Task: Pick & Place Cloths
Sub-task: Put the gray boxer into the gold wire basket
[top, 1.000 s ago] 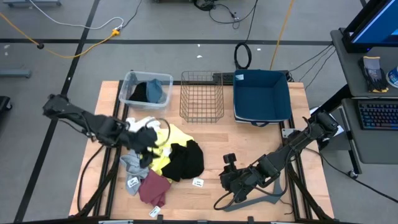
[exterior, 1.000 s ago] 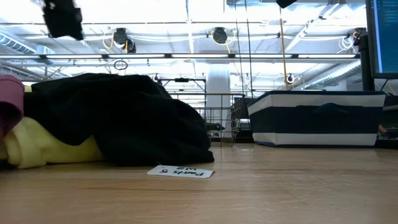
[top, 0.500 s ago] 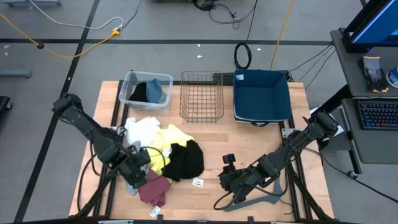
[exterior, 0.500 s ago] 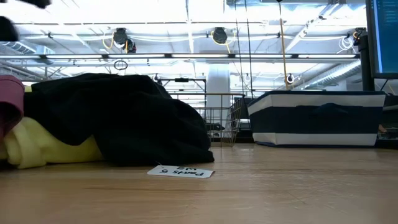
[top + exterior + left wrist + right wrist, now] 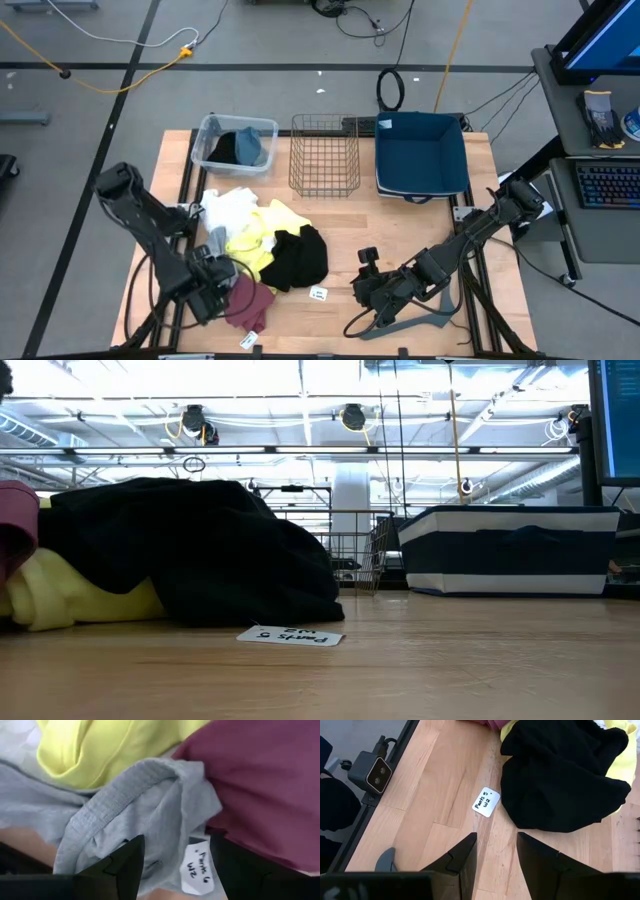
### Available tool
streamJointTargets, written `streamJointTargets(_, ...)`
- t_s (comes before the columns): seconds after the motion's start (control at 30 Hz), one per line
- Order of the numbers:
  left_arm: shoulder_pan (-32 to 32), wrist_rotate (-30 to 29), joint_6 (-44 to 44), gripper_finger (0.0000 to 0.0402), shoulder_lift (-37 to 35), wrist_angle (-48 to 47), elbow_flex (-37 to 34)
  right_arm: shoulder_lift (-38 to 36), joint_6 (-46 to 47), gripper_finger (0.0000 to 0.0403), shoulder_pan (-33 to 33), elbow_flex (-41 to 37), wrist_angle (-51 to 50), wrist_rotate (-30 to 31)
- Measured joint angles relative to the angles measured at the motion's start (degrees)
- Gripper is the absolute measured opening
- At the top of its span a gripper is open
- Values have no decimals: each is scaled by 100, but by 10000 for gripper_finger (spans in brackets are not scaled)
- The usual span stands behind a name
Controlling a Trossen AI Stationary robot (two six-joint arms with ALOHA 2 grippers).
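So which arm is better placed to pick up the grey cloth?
Left. The left gripper hangs open right over the grey cloth. The right gripper waits apart, beyond the black cloth.

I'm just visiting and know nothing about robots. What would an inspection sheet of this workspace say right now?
Surface: wooden table, partly bare on its right half.
Job's things: cloths piled at left; grey cloth with a white tag lies between the open fingers of the left gripper.
Clutter: clear bin holding dark and blue-grey cloths, wire basket, blue fabric bin, loose tag.
Grippers: right gripper raised over the front part of the table, open, holding nothing.
Cables: yellow cable on the floor.
Surroundings: keyboard on a desk at right.
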Motion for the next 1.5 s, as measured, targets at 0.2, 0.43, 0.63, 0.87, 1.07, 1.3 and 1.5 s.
streamJointTargets(0.2,-195,-2,-413,230,321,-375,0,0,0,130,-1,0,145,0)
streamJointTargets(0.43,-340,-11,-573,214,581,-350,0,0,0,130,1,0,380,-9)
streamJointTargets(0.63,-440,-9,-762,128,750,-315,0,0,0,130,1,0,385,-11)
streamJointTargets(0.87,-515,-8,-924,10,766,-240,0,0,309,130,1,0,385,-15)
streamJointTargets(1.07,-528,15,-934,5,751,-228,0,0,428,130,10,0,386,-17)
streamJointTargets(1.3,-528,341,-750,3,746,-456,320,0,419,130,10,0,433,-17)
streamJointTargets(1.5,-528,344,-694,1,744,-1437,1204,0,331,130,10,0,587,-16)
